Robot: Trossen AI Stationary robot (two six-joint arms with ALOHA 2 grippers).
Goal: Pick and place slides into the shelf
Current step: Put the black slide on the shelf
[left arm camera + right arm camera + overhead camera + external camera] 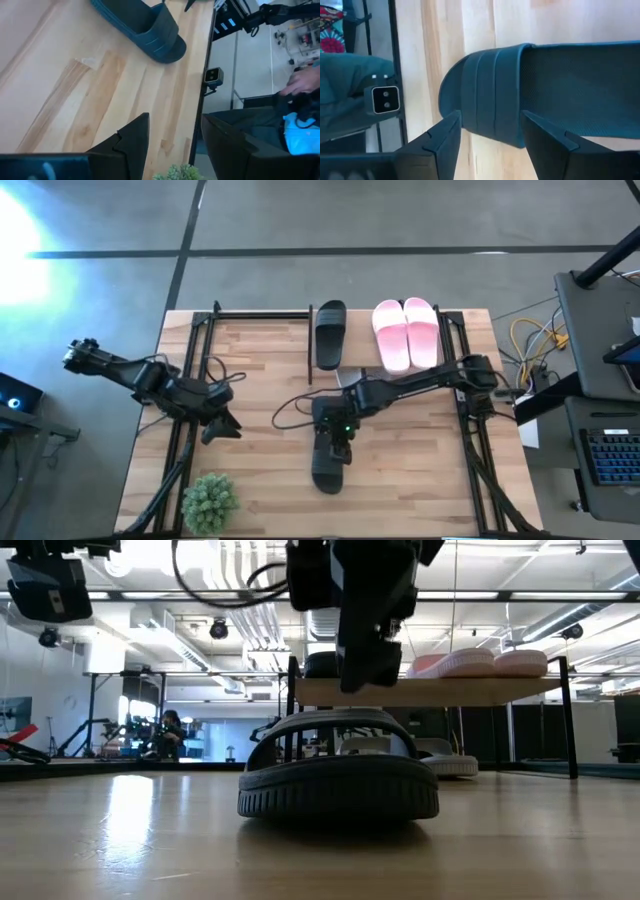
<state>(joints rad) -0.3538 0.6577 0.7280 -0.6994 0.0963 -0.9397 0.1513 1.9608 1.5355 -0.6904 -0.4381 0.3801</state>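
Note:
A black slide (pixel 328 470) lies sole-down on the table near its front edge, also seen in the low view (pixel 340 775). My right gripper (pixel 490 136) hangs open just above it, a finger on either side of the strap (pixel 490 105), touching nothing. The shelf (pixel 440 692) stands at the far edge. On its top rest another black slide (pixel 331 332) and the pink pair (pixel 405 332). A light grey slide (pixel 445 762) lies beneath the plank. My left gripper (pixel 220 425) waits open at the table's left.
A small green plant (pixel 210 502) stands at the near left corner, close to my left gripper. Black frame rails run along both sides of the table. Bare wood lies between the loose black slide and the shelf. A person's hand (pixel 305 82) shows beyond the table.

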